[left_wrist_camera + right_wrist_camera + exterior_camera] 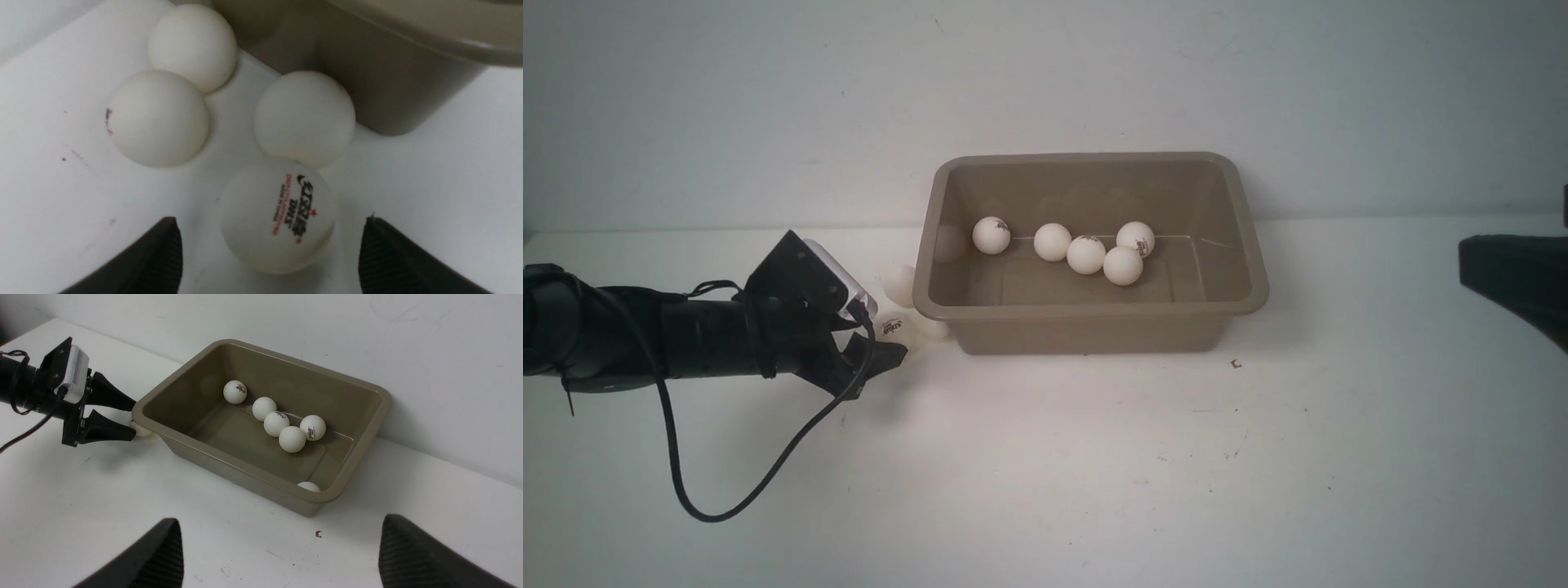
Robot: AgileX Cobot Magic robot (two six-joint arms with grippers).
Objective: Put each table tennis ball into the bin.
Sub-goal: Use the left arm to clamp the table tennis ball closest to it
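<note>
**A:** Where does the bin (1094,335) stand?

**B:** It stands on the white surface (1094,490), close to the wall (1045,98) behind it.

**A:** How many balls are inside it?

**B:** In the front view I count five on its floor. There is a single ball (991,235) toward the left side and a group of four (1085,254) close together near the far side. The right wrist view shows also a sixth ball (308,486), half hidden behind the rim in one corner.

**A:** And outside the bin?

**B:** Four balls lie on the surface, just beside the bin's near left corner. The printed ball (278,216), with dark and red letters, touches a plain ball (304,118), which lies just beside the bin's outer side. The two other balls (157,118) touch each other, a little apart from these.

**A:** What is the state of the left pincer (271,222)?

**B:** It is low over the surface and its jaws stand apart. The printed ball lies between the two fingers, with a gap on each side, so the pincer grips nothing.

**A:** And the right pincer (280,520)?

**B:** Its jaws are spread wide and empty. It hovers over bare surface, well apart from the balls. In the front view, only a dark part of that arm shows at the right edge.
</note>
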